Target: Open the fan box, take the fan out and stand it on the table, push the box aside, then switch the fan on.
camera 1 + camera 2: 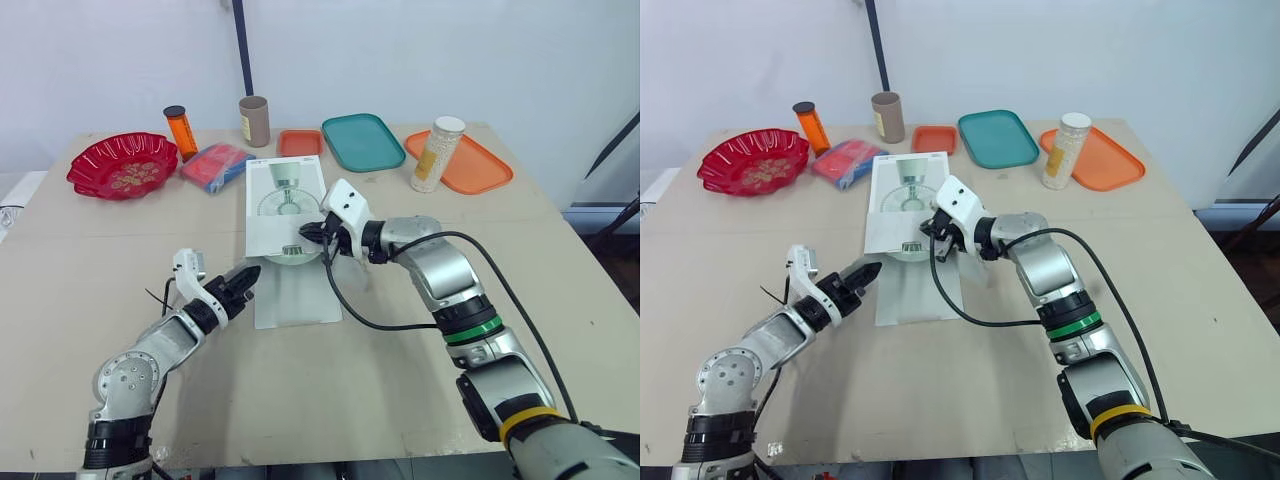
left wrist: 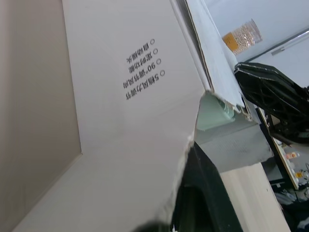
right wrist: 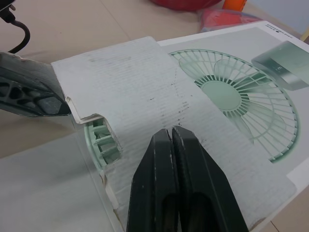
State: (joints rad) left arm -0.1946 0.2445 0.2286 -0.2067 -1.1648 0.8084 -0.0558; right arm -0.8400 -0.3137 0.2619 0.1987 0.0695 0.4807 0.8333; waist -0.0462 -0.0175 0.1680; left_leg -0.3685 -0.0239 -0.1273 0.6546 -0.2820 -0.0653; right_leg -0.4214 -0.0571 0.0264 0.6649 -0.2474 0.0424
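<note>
Right claw [image 3: 172,131] pressed closed atop the light, flimsy fan box [image 1: 285,190]; left claw [image 1: 246,274] closed too, at its flap [image 3: 120,82]. Pinch there, gently.

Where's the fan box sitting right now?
In the head views the fan box lies flat mid-table, the right pincer over its opened near end, the left pincer beside that end.

A beige table [image 1: 560,260] bears the fan box [image 1: 285,190], a red bowl [image 1: 100,160], a teal tray [image 1: 362,141] and an orange tray [image 1: 485,170].
</note>
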